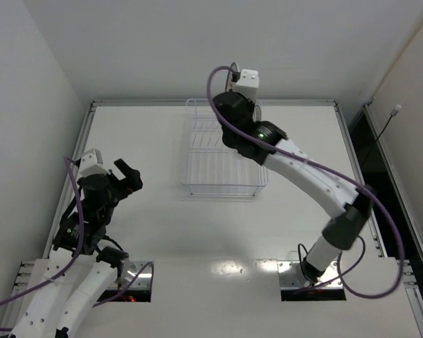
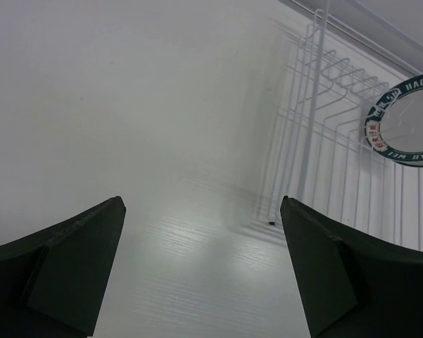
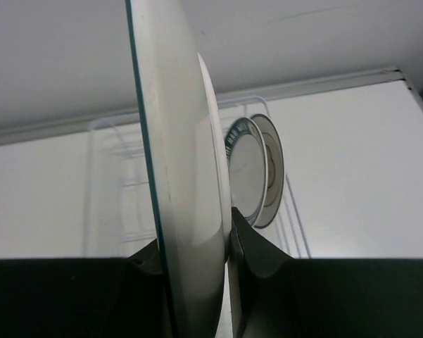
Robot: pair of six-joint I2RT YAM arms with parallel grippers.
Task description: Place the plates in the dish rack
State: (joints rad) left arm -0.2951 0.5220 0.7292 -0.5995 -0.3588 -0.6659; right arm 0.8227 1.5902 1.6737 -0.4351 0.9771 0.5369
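Hovering at the left, the left gripper [image 1: 124,176] gapes wide, holding nothing. Mid-table, the see-through white wire dish rack [image 1: 222,160] holds a round white teal-lettered plate [image 3: 241,176] upright, another plate [image 3: 274,165] just behind. Over it, the right gripper [image 3: 197,255] clamps a greyish dark-rimmed plate [image 3: 183,176] on edge.

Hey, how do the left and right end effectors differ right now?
The left end effector is open and empty, while the right end effector is shut on a plate held on edge. The left one hangs over bare table beside the dish rack. The right one faces the rack, where a teal-rimmed plate stands. Both have dark fingers.
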